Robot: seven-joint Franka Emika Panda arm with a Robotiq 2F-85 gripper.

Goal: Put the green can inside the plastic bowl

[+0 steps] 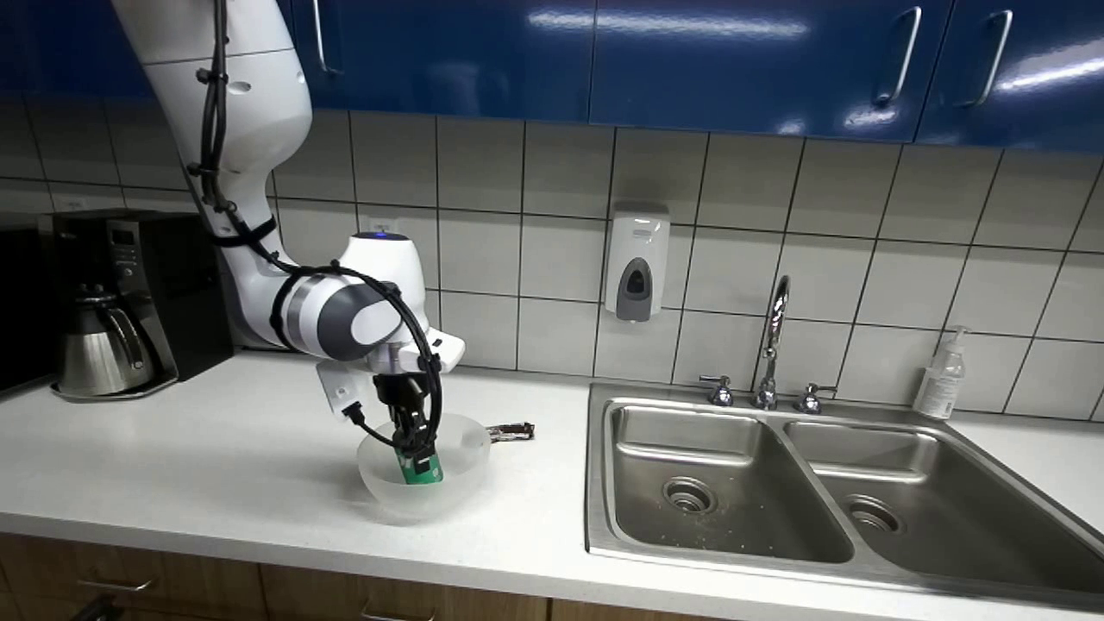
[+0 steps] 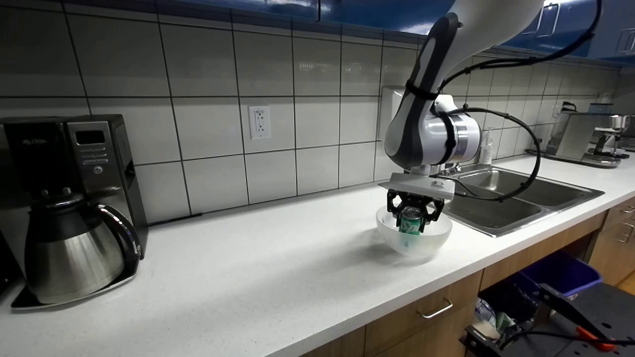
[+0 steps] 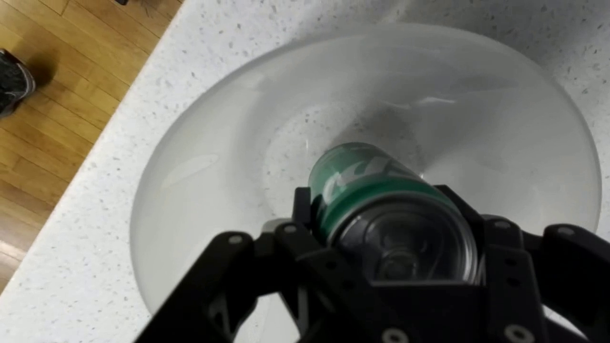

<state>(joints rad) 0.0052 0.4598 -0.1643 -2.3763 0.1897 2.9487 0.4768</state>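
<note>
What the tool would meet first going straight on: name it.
Probably the floor of the plastic bowl, met by the green can the tool holds; whether they touch now is unclear.

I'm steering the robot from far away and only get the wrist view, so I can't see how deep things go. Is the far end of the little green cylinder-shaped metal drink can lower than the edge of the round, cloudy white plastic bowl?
Observer: Yes. In an exterior view the lower part of the green can shows blurred through the wall of the plastic bowl, below the rim. Whether it touches the bottom, I can't tell.
Operator: Cool! Is there any other stuff right by the bowl that I'm missing?
Observer: Yes, a small, narrow, silver-and-dark thing shows beside the bowl in an exterior view. I can't tell what it is, or whether it touches the bowl.
</note>
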